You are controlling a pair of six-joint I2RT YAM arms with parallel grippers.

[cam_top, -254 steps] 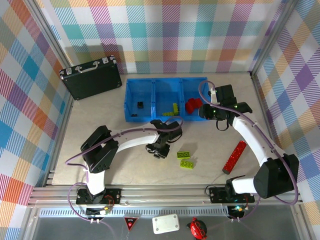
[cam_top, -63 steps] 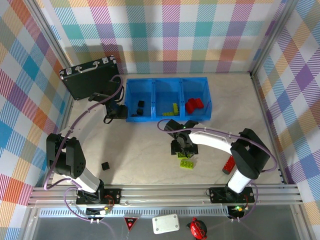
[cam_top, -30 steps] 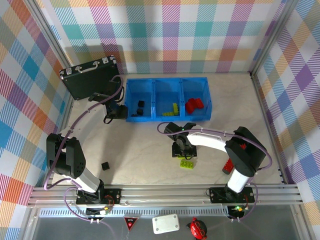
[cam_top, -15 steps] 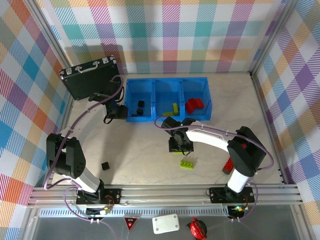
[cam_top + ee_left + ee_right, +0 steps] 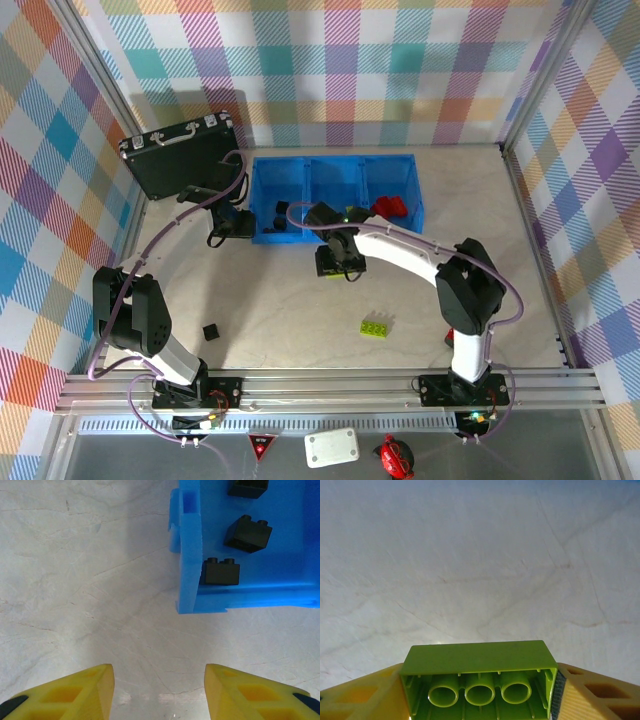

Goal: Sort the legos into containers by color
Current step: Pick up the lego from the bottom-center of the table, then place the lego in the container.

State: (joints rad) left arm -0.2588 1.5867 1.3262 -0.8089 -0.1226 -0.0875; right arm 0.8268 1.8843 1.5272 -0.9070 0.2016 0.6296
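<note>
1. Progress: your bright blue plastic three-compartment bin (image 5: 330, 160) already holds small black studded cubes (image 5: 280, 213) in the end compartment just ahead of the left pincer (image 5: 232, 225), and red plastic bricks (image 5: 390, 206) in the opposite end, beyond the right pincer (image 5: 335, 262).
2. Right pincer is clamped on a lime-green studded plastic brick (image 5: 479, 672), hollow underside showing in the wrist view, over the pale stone-look table (image 5: 260, 290) just short of the bin's near wall.
3. Left pincer is spread, nothing between its fingers (image 5: 75, 692), bin corner just ahead of it.
4. Still yours to do, I'd judge: drop that brick in the middle compartment, then fetch a second lime-green studded plate (image 5: 376, 325) lying well behind the right pincer and a loose black cube (image 5: 211, 330) far behind the left pincer.
5. Against two seconds ago: two lime pieces lay together on the table, now one; the right pincer has gone from them up to the bin. Left arm unchanged.
</note>
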